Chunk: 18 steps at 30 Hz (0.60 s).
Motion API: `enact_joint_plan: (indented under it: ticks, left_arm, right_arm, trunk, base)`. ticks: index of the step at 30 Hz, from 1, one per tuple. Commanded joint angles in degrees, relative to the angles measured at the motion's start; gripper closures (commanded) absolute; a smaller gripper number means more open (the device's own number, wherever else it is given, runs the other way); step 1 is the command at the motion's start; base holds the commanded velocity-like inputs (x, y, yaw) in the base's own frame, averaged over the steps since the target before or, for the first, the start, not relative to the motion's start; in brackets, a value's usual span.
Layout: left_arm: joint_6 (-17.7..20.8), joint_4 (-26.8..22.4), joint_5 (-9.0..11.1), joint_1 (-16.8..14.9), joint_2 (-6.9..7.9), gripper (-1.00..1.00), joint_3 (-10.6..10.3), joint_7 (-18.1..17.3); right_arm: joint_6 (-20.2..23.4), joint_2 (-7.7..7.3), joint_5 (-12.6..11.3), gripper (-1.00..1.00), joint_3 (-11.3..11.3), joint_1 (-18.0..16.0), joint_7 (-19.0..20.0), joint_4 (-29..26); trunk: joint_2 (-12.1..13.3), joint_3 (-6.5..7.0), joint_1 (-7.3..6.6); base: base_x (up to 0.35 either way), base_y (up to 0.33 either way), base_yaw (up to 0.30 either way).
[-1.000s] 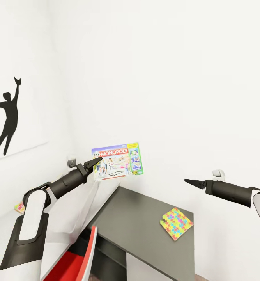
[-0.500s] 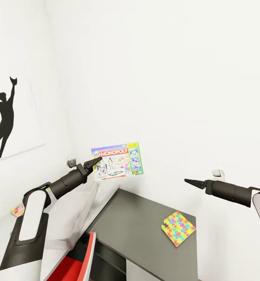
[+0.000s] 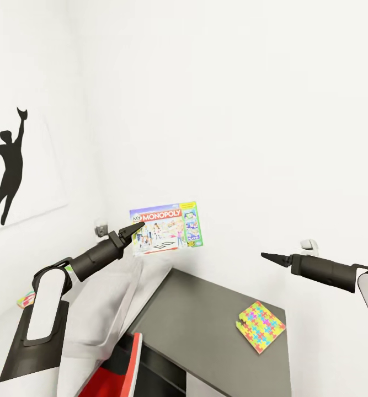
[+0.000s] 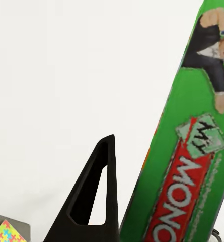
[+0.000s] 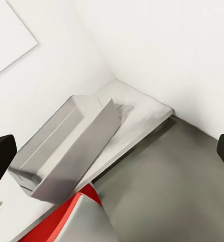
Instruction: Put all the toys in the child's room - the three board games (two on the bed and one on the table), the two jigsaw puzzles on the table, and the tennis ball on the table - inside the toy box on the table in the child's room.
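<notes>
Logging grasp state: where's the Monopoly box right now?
Head view, left of centre: the Monopoly box is held up by the left claw, against the white wall above the dark surface.

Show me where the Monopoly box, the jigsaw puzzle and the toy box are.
Monopoly box (image 3: 165, 227): head view, middle of its printed cover.
jigsaw puzzle (image 3: 262, 326): head view, centre of the coloured sheet.
toy box (image 5: 71, 146): right wrist view, its long grey side wall.
</notes>
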Motion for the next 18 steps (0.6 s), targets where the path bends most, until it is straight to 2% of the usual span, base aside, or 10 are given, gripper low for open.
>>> enact_joint_plan:
  ticks: [1, 18]
  left_arm:
    - [0.3, 0.0, -0.5, 0.0, -0.06, 1.0, 0.2, -0.4]
    - [0.3, 0.0, -0.5, 0.0, -0.04, 1.0, 0.2, -0.5]
  right_arm:
    - [0.2, 0.0, 0.2, -1.0, -0.1, 0.0, 0.4, 0.0]
    - [0.2, 0.0, 0.2, -1.0, -0.1, 0.0, 0.4, 0.0]
  trunk:
    - [0.0, -0.02, 0.03]
    - [0.0, -0.02, 0.03]
  base:
    - [0.038, 0.065, 0.0]
    - [0.022, 0.028, 0.0]
